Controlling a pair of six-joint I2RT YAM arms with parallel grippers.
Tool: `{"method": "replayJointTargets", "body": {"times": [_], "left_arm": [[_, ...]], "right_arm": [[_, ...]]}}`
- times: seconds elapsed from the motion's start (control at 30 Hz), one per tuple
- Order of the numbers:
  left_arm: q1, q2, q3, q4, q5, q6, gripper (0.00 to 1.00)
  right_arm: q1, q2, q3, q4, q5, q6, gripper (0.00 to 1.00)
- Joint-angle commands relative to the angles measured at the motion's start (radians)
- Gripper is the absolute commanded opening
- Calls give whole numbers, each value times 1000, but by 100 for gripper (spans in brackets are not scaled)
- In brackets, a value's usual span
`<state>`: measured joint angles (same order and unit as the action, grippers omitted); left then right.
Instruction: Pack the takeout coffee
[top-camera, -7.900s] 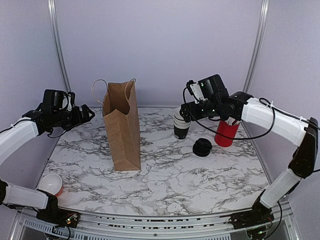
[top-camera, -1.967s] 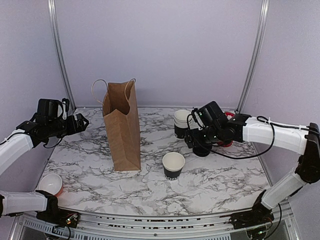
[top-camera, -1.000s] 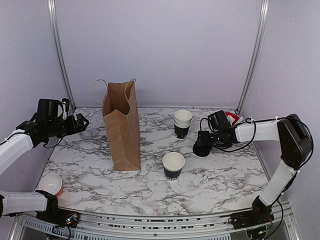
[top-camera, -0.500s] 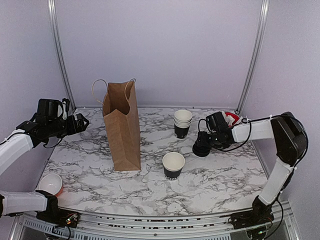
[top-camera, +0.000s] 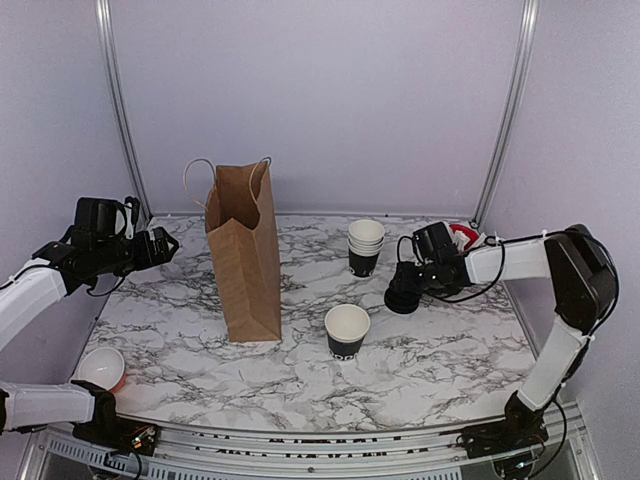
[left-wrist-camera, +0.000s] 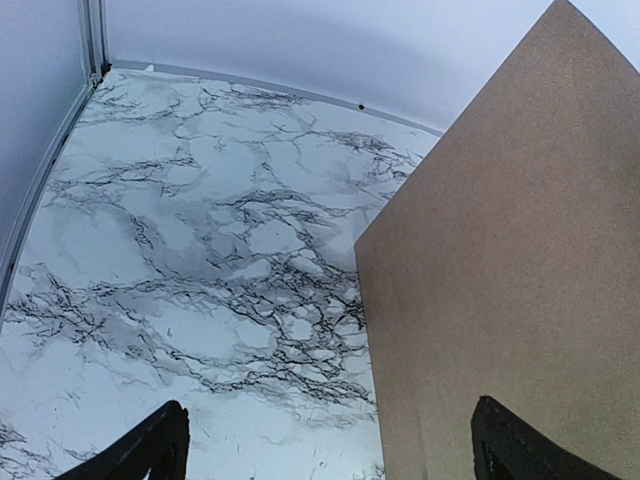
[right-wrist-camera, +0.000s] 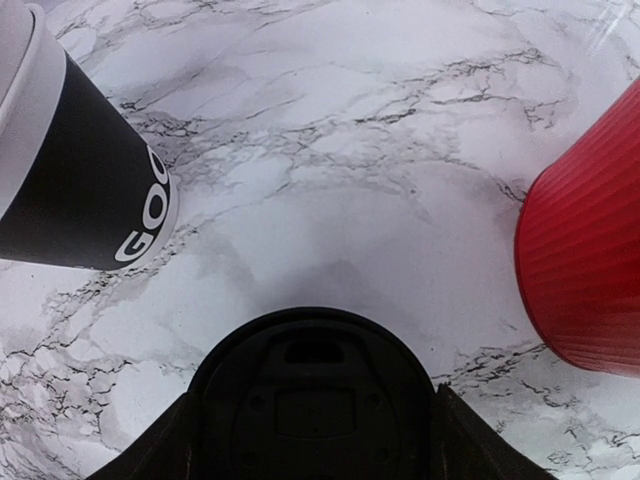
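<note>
Marble table (top-camera: 430, 350), our left gripper (left-wrist-camera: 330, 455) spread beside paper bag (top-camera: 245, 255), lidless coffee cup (top-camera: 347, 330) at six o'clock of cup stack (top-camera: 365, 245), right gripper (right-wrist-camera: 310, 415) flanking black lid (right-wrist-camera: 312, 385), grip we cannot tell

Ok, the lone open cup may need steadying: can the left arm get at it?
Probably not directly: the paper bag stands between the left gripper and the cup; around it looks free.

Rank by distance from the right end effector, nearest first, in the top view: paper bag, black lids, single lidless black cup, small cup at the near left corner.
1. black lids, at the right end effector itself, right side.
2. single lidless black cup, centre.
3. paper bag, left of centre.
4. small cup, near left corner.
</note>
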<state>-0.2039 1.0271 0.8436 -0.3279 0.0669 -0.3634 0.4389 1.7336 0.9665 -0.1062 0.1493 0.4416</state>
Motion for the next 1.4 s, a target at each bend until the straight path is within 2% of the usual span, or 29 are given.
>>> {"method": "replayJointTargets", "body": {"times": [0.0, 0.2, 0.47, 0.83, 0.97, 1.1, 1.37], "left_arm": [[0, -5, -12, -4, 8, -6, 99], [1, -3, -12, -4, 9, -5, 99], [1, -1, -12, -3, 9, -6, 99], [3, 3, -8, -3, 13, -6, 99], [-8, -30, -21, -4, 72, -60, 99], [-73, -128, -61, -14, 92, -162, 99], [-307, -380, -227, -40, 67, -352, 98]], "right_arm": [[-8, -42, 41, -8, 1, -7, 67], [16, -79, 65, -43, 14, -25, 66], [135, -169, 108, -116, 65, -61, 67], [383, -319, 80, -164, 84, -123, 68], [489, -353, 44, -147, 126, -163, 70], [567, -371, -11, -91, 156, -209, 70], [643, -351, -77, -34, 226, -268, 71]]}}
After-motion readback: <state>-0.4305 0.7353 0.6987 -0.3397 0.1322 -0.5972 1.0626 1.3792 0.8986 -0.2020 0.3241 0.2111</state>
